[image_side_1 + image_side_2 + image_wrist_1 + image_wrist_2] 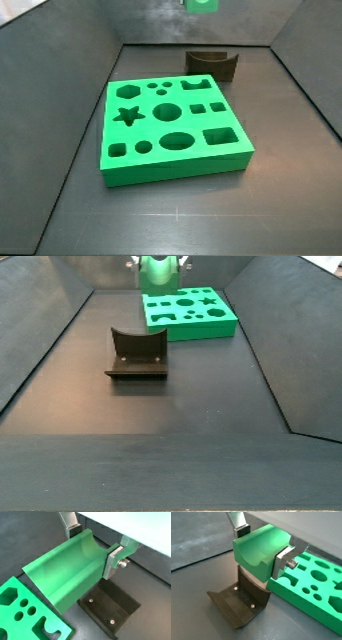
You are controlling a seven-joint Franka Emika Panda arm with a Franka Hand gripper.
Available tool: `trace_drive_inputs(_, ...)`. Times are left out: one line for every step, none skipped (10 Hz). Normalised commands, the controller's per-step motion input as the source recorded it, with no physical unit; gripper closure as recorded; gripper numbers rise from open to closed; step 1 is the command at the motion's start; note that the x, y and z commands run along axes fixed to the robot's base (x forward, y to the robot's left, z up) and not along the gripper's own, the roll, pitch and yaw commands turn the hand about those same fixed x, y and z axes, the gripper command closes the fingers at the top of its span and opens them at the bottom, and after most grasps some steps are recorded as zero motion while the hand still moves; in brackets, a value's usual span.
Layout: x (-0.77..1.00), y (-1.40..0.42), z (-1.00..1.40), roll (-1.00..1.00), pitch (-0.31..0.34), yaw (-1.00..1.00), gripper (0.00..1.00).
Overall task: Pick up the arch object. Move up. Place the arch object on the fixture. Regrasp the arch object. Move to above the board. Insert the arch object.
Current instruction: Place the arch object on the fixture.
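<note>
Pickup and lift appear complete: the pincer (93, 549) clamps the arch object (67, 569) aloft at top centre of a side view, above the empty fixture (136, 353); placing, regrasping and insertion into the board (174, 130) remain.

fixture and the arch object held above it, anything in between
Nothing: in a wrist view only open air separates the arch object, shut in the claw, from the fixture below it.
</note>
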Motion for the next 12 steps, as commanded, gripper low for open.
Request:
trace_drive_inputs(0.68,0.28,-0.05,-1.0,0.286,-0.01,1.0)
trace_drive_inputs(0.64,0.18,-0.04,-1.0,0.291,-0.03,1.0)
trace_drive_inputs(0.58,0.06,-0.02,-0.9,0.277,-0.08,1.0)
trace_drive_inputs(0.5,0.04,-0.01,-0.66,0.218,-0.12,1.0)
trace_drive_inputs(0.44,0.04,-0.01,-0.49,0.176,-0.14,1.0)
trace_drive_inputs(0.4,0.05,-0.01,-0.38,0.152,-0.14,1.0)
trace_drive_inputs(0.29,0.03,0.0,-0.21,0.109,-0.13,1.0)
trace_drive_inputs(0.24,0.04,-0.01,-0.19,0.095,-0.12,1.0)
trace_drive_inputs(0.12,0.07,-1.0,-1.0,-0.024,-0.19,1.0)
trace_drive_inputs(0.11,0.07,-1.0,-1.0,-0.027,-0.18,1.0)
trace_drive_inputs(0.12,0.08,-1.0,-1.0,-0.022,-0.17,1.0)
trace_drive_inputs(0.13,0.08,-1.0,-1.0,-0.008,-0.16,1.0)
